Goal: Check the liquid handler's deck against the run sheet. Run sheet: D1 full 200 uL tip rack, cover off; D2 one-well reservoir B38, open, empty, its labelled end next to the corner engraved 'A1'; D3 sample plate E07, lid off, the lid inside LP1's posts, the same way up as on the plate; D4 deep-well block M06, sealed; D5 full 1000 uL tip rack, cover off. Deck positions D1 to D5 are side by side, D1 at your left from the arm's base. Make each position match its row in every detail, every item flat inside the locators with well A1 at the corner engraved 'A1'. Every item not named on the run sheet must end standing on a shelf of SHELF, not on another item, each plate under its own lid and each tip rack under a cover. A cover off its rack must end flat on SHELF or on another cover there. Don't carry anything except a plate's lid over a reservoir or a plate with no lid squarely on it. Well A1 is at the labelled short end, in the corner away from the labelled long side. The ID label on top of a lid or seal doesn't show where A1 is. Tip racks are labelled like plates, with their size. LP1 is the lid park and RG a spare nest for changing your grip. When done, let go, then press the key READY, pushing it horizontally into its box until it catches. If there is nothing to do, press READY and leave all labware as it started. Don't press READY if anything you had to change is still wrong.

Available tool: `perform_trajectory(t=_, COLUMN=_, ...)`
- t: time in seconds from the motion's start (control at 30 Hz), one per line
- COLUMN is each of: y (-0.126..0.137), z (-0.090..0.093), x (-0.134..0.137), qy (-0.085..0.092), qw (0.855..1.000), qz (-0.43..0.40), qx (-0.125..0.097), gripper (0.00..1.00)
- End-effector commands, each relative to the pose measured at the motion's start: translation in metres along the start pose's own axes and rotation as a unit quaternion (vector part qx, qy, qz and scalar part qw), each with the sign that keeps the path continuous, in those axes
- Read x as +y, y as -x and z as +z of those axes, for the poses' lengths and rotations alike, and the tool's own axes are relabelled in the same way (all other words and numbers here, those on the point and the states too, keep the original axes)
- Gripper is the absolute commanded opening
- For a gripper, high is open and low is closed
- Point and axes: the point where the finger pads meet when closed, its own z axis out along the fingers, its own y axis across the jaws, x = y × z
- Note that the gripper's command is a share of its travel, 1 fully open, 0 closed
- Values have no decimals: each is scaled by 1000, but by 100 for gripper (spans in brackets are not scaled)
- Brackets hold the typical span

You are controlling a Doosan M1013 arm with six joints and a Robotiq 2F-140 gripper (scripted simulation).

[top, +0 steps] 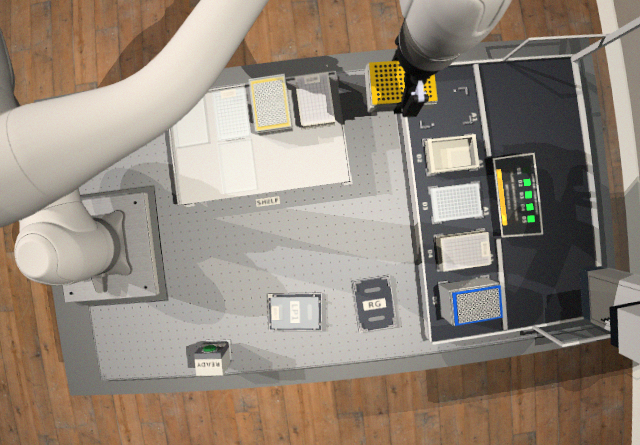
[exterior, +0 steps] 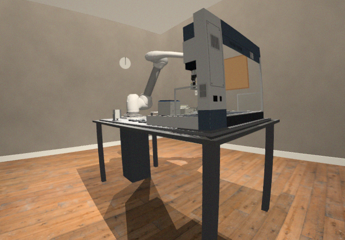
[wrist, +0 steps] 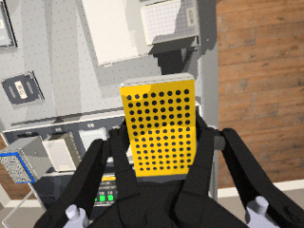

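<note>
My gripper (top: 415,95) (wrist: 161,118) is shut on a yellow tip rack (top: 385,82) (wrist: 159,125) whose top shows dark holes. It holds the rack in the air over the left edge of the deck, beside the bare D1 nest (top: 461,103). D2 holds an open cream reservoir (top: 450,153). D3 holds a lidless well plate (top: 455,201) (wrist: 92,138). D4 holds a pale deep-well block (top: 463,250) (wrist: 59,152). D5 holds a blue-rimmed tip rack (top: 478,304) (wrist: 16,166) with no cover.
SHELF (top: 299,156) carries a yellow-rimmed tip rack (top: 268,103), a well plate (top: 315,101) (wrist: 168,19) and flat pale items at its left. LP1 (top: 294,311), RG (top: 376,303) (wrist: 21,87) and the READY key (top: 209,358) lie toward the front. A status panel (top: 516,194) sits to the right of the deck row.
</note>
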Motion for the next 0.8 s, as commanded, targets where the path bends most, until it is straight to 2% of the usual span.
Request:
perform_trajectory(t=0.0, y=0, z=-1, x=0, qy=0, qw=1000, qz=17, qx=-1, gripper=10)
perform_trajectory(t=0.3, y=0, z=-1, x=0, qy=1, qw=995, qz=97, qx=-1, gripper=10)
perform_trajectory(t=0.77, y=0, z=-1, x=0, qy=1, qw=976, qz=216, qx=-1, gripper=10)
